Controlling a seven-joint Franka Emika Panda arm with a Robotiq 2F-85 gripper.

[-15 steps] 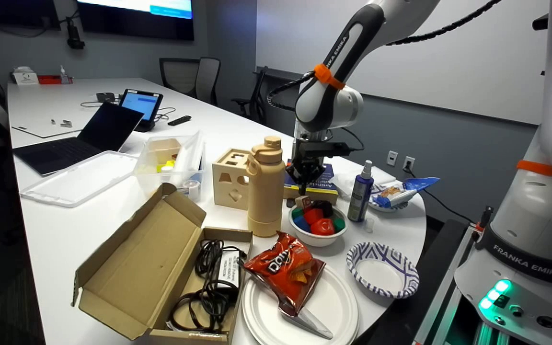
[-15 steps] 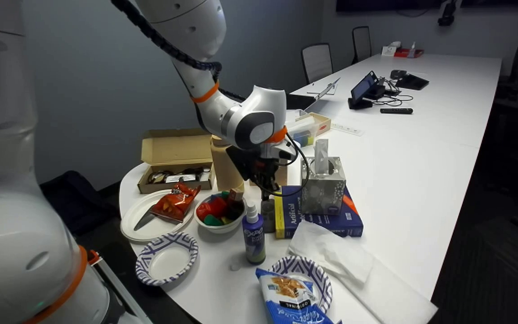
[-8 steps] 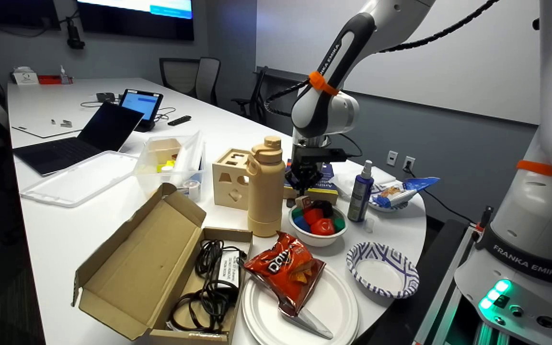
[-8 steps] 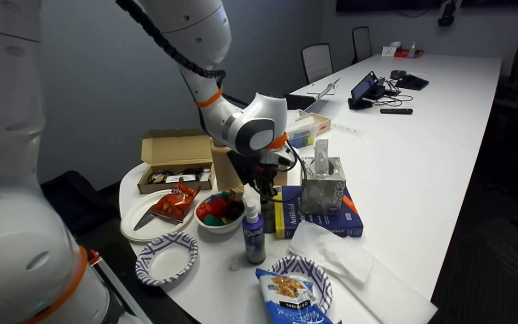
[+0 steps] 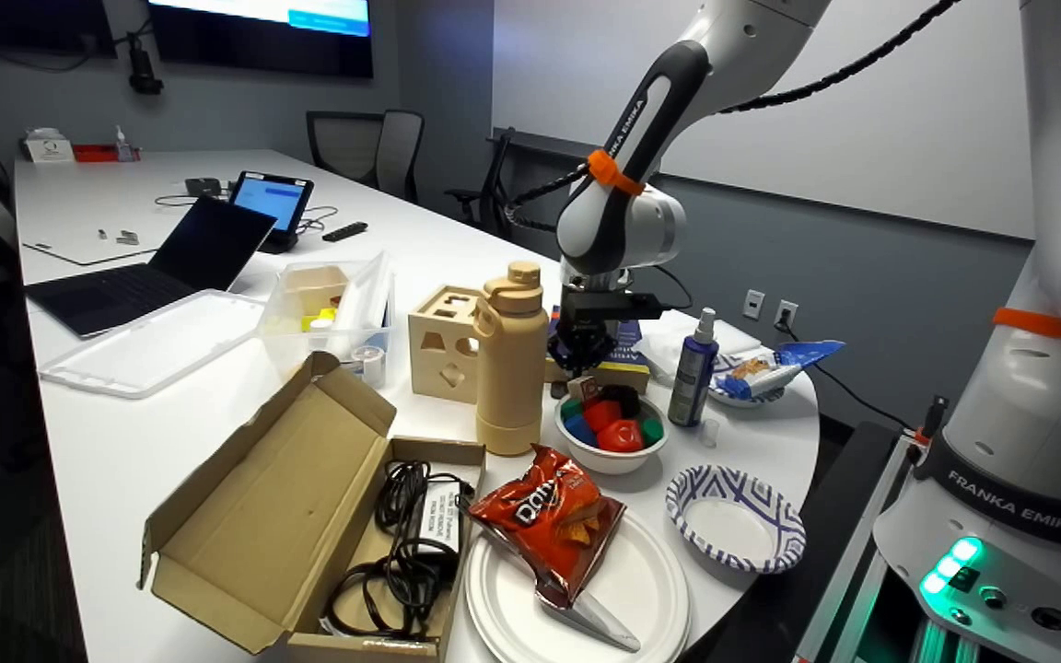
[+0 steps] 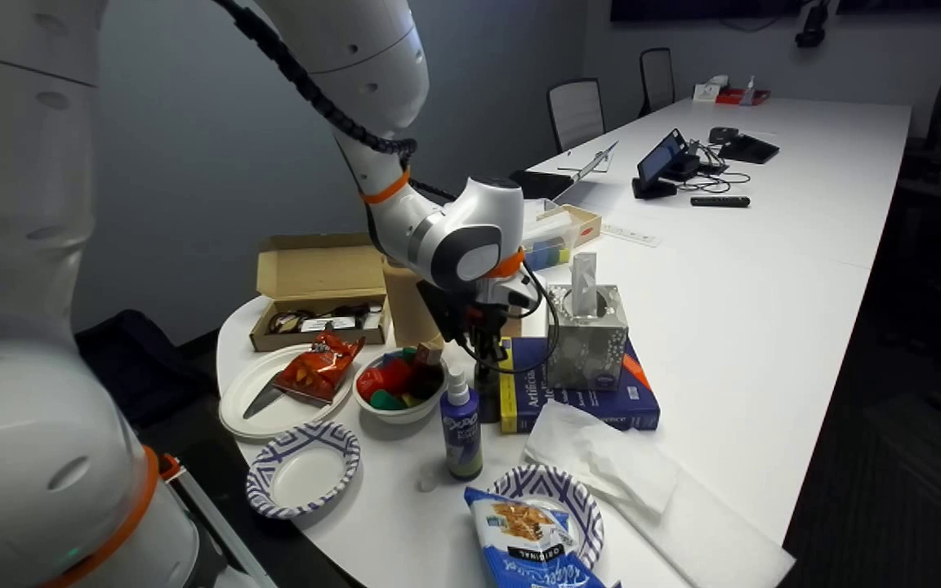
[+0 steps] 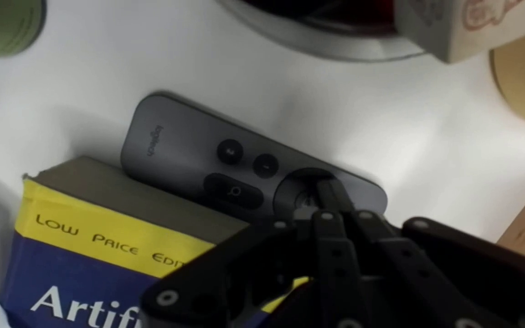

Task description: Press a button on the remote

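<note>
The remote (image 7: 180, 141) is dark grey with black buttons. It lies on the white table along the thick book's edge in the wrist view. A small dark part of it shows in both exterior views (image 5: 559, 390) (image 6: 488, 404). My gripper (image 7: 333, 193) is shut and empty. Its fingertips are over the remote's round pad (image 7: 287, 193), on the side toward the remote's end, and cover part of it. I cannot tell whether they touch it. In both exterior views the gripper (image 5: 579, 354) (image 6: 487, 347) points down at the remote; its fingertips are hard to see there.
The blue and yellow book (image 6: 528, 392) carries a tissue box (image 6: 589, 351). A bowl of coloured blocks (image 5: 611, 459), a spray bottle (image 6: 462, 433), a tan bottle (image 5: 509, 368) and a wooden shape box (image 5: 443, 359) stand close around the gripper.
The arm and shut gripper have moved down toward the remote over the last second. In an exterior view the fingertips have sunk behind the bowl's blocks. The objects on the table have not moved.
</note>
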